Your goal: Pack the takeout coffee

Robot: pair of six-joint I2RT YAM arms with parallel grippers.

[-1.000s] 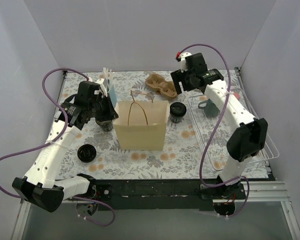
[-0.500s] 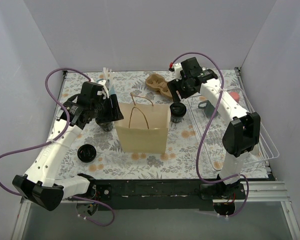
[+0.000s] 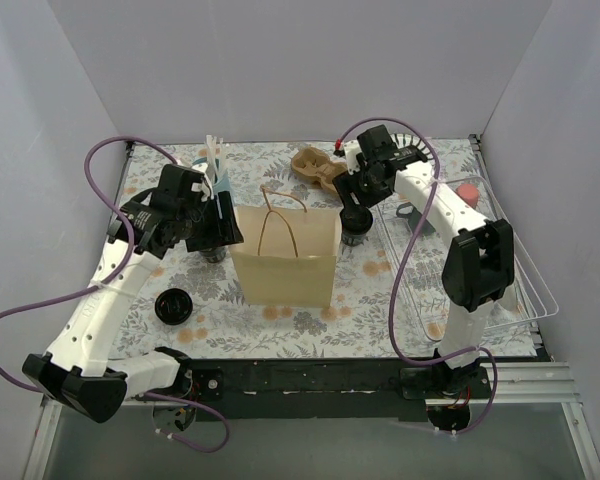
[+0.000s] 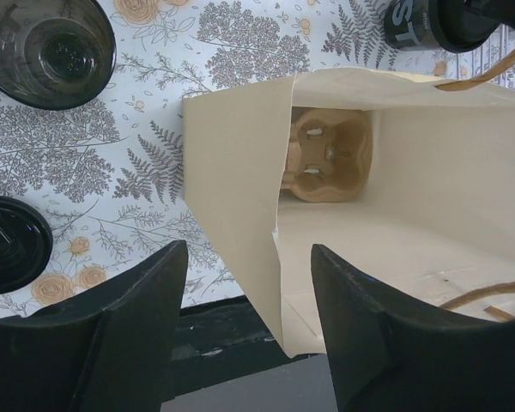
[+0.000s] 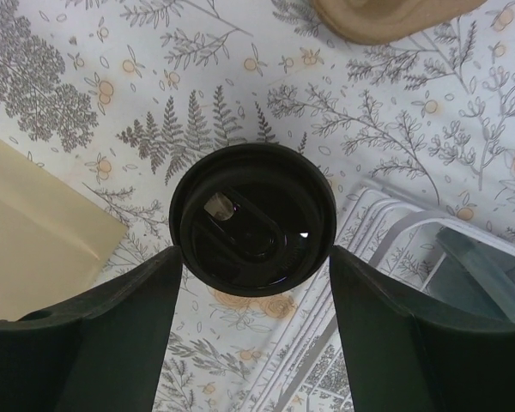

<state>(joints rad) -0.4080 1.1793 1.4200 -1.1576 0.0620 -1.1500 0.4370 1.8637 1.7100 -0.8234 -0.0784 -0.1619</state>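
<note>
As R gripper (image 5: 251, 254) descends to cup (image 5: 251, 225), bag (image 3: 285, 265) open

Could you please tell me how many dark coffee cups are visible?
2. One lidded dark disposable cup stands right of the tan paper bag; one open cup left of it.

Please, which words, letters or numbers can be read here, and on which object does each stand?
"ST": white letters on the side of the lidded coffee cup; the rest is cut off.
Raised marks on the loose black lid: too faint to read.
No other text shows.
</note>
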